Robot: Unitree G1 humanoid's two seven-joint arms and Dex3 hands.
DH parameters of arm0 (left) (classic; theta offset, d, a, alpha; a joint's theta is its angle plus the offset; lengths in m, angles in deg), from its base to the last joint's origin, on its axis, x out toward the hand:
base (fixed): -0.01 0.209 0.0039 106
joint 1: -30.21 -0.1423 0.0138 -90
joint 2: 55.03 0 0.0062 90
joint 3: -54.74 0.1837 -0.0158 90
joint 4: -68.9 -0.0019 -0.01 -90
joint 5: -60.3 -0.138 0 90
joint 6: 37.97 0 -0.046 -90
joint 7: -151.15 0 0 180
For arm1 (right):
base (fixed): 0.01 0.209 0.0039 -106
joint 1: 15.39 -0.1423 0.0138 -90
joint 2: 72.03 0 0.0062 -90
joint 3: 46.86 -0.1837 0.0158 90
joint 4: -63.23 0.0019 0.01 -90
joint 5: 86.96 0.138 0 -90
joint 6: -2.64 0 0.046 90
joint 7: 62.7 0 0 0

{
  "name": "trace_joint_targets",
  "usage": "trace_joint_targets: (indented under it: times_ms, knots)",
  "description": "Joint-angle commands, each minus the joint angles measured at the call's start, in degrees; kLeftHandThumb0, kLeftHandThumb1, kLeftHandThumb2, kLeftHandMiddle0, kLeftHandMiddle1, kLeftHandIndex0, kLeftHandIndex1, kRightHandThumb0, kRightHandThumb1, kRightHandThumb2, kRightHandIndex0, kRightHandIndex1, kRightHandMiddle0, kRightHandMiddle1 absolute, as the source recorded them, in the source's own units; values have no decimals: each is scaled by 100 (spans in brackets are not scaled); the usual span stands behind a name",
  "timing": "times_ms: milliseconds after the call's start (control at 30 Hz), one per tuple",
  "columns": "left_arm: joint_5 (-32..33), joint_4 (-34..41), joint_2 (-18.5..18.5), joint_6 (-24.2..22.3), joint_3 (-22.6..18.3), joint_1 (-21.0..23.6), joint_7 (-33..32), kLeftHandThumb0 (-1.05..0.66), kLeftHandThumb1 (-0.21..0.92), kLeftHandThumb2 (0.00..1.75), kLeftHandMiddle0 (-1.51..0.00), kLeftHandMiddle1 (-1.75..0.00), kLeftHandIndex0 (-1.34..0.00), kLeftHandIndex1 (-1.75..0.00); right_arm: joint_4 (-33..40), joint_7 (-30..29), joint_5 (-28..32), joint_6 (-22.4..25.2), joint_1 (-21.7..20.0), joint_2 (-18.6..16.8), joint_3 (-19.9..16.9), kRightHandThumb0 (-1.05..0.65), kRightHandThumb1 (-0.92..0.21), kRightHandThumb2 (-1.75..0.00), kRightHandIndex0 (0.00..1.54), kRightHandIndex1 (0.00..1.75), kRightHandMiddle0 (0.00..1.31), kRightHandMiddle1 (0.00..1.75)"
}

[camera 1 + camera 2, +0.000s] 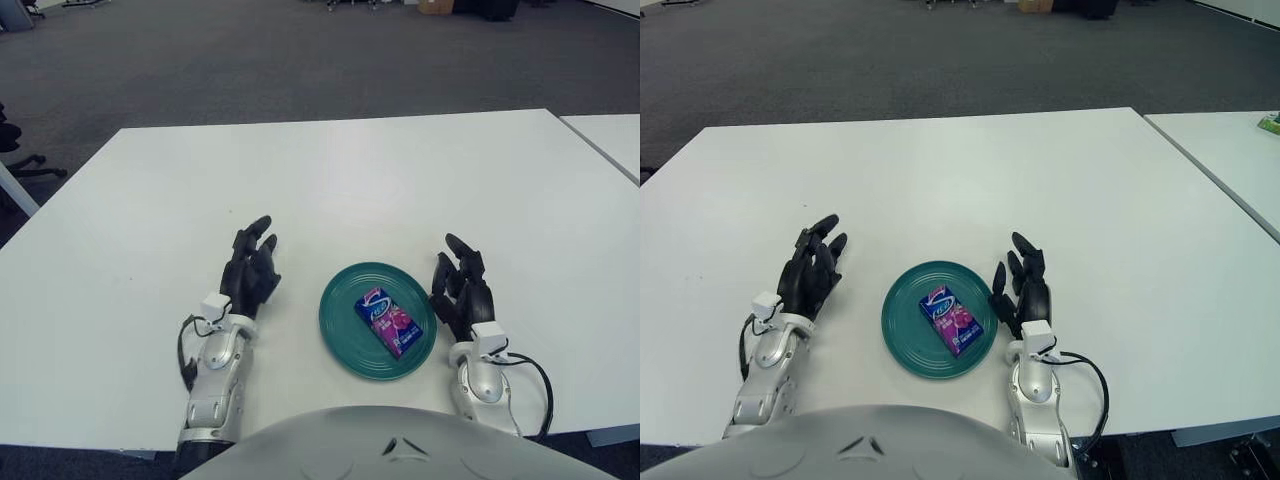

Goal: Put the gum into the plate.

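Grey carpet stretches behind a white bench [330, 180] that fills most of both views. Near the bench's front edge, about midway along it, sits a round green plate [345, 335]. On the plate lies the gum [388, 320], a flat blue and pink pack, turned at a slant and lying a little toward the plate's right side. The left robot hand [248, 272] shows just left of the plate, apart from it, its dark fingers [259, 232] loosely spread and holding nothing. The right robot hand [462, 292] shows just beside the plate's right rim, fingers likewise relaxed and empty. A second white bench [610, 135] stands off the right edge, separated by a narrow gap.
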Motion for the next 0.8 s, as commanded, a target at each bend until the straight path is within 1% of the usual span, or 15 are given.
trace_joint_targets:
  times_ms: [0, 100, 200, 367, 567, 700, 767]
  knots:
    - [28, 51, -20, -149, -67, 0, -16, -84, 92, 81, -36, -106, -36, -122, -134, 68, 187, 361, 214, -71, -18, -66, -92, -91, 34, 2, 0, 61]
    - [-58, 230, -109, -245, -12, -124, -101, -83, 92, 81, -36, -108, -36, -122, -144, 115, 313, 354, 207, -86, -49, -66, -92, -91, 35, 2, 0, 61]
    - [-172, 518, -196, -343, 136, -354, -178, -82, 92, 81, -36, -108, -35, -121, -174, 168, 407, 300, 213, -71, -73, -66, -92, -91, 36, 3, 0, 62]
    - [-217, 570, -167, -437, 173, -419, -117, -79, 92, 82, -36, -103, -28, -118, -203, 235, 421, 251, 225, -4, -96, -68, -92, -90, 41, 5, 0, 64]
    - [-293, 205, 106, -250, 149, -332, 270, -77, 92, 83, -38, -100, -28, -116, -205, 335, 413, 223, 262, 82, -135, -68, -92, -90, 43, 6, 0, 65]
    - [-296, 139, 176, -200, 185, -360, 423, -76, 92, 85, -41, -98, -29, -115, -199, 375, 413, 219, 281, 107, -169, -67, -92, -90, 43, 6, 0, 66]
    - [-317, 88, 204, -101, 217, -420, 489, -75, 92, 86, -42, -97, -30, -114, -196, 385, 406, 241, 286, 117, -188, -67, -92, -90, 44, 6, 0, 67]
